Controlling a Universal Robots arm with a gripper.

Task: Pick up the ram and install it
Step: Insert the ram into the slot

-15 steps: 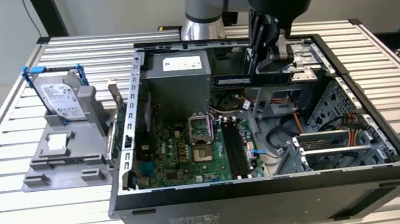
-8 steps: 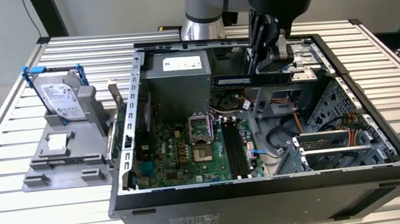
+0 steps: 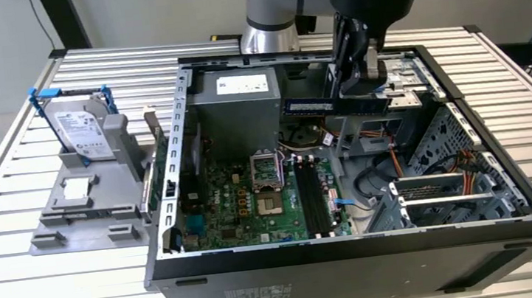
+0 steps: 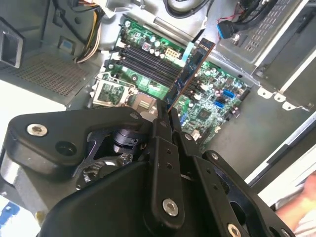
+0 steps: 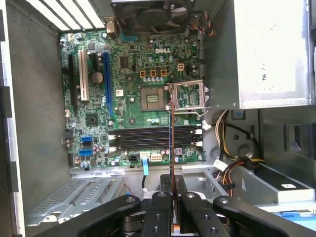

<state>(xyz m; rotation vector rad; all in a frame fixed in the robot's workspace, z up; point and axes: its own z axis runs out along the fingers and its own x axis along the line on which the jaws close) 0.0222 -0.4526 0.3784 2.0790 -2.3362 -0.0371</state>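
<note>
Green-blue ram (image 4: 190, 69), pinched in the gripper (image 4: 165, 118), over the open case (image 3: 356, 247).
Item, nearest first: my fingers (image 4: 160, 148) are closed on the stick nearer its middle, and both short ends stick out past them. I judge it light, stiff, thin and fragile, so I'd grip the flat faces and spare the chips and contact edge. It hangs clear above the black memory slots (image 5: 153, 138), a thin edge-on line across them in the first wrist view. At the slots, latch state and notch side are too small to tell.
</note>
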